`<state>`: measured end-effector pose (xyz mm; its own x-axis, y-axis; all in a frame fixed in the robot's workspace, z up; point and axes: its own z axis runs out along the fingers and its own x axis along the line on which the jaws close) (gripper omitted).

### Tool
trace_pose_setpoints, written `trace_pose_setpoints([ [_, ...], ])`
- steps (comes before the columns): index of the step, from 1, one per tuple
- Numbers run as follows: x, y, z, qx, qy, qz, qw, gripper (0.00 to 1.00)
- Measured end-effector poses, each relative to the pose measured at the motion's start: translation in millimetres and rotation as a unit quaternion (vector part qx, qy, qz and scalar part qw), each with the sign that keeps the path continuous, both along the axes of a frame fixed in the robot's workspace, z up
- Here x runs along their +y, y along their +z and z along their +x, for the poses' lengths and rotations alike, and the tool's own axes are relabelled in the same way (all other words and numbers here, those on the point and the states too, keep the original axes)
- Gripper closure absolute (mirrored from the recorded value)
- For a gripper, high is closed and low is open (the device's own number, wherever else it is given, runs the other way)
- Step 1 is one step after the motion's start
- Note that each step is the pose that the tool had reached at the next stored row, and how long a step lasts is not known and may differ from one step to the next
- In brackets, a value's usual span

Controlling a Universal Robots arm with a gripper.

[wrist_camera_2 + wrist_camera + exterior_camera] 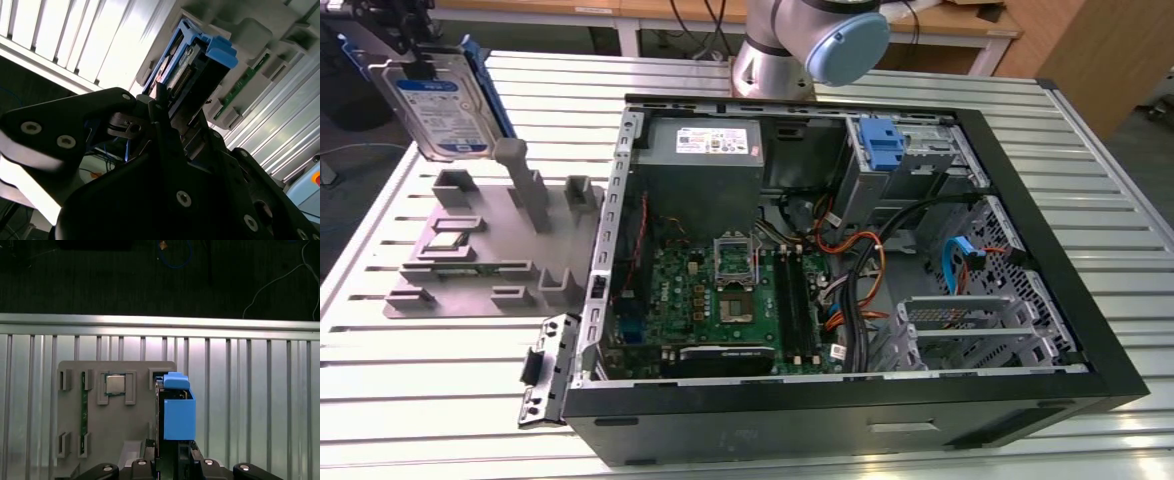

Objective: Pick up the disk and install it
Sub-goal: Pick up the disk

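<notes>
The disk (438, 112), a silver drive with a white-and-blue label and a blue bracket along its edges, hangs upright at the exterior view's far left, above the grey parts holder (480, 255). My gripper (424, 52) is shut on its top end from above. The first wrist view looks along the disk (177, 412) edge-on, with the gripper (170, 460) clamped on its near end and the holder (115, 415) below. In the second wrist view the fingers (162, 107) press on the disk (197, 62) from both sides.
An open computer case (1067, 300) lies on the slatted metal table (400, 420), showing a motherboard (720, 300), a grey power-supply box (707, 145) and a blue bracket (887, 150) in its drive bay. The holder carries a chip (115, 385) and a green memory stick (83, 415). The arm's base (774, 60) stands behind the case.
</notes>
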<state>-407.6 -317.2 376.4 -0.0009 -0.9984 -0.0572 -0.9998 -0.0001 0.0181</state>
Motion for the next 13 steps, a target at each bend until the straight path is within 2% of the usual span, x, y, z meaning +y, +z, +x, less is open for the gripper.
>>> trace_pose_setpoints([
  [6, 0.0, 8.8, 0.0, 0.0, 0.0, 0.0, 1.0, 0.65],
  [13, 0.0, 10.0, 0.0, 0.0, 0.0, 0.0, 1.0, 0.65],
])
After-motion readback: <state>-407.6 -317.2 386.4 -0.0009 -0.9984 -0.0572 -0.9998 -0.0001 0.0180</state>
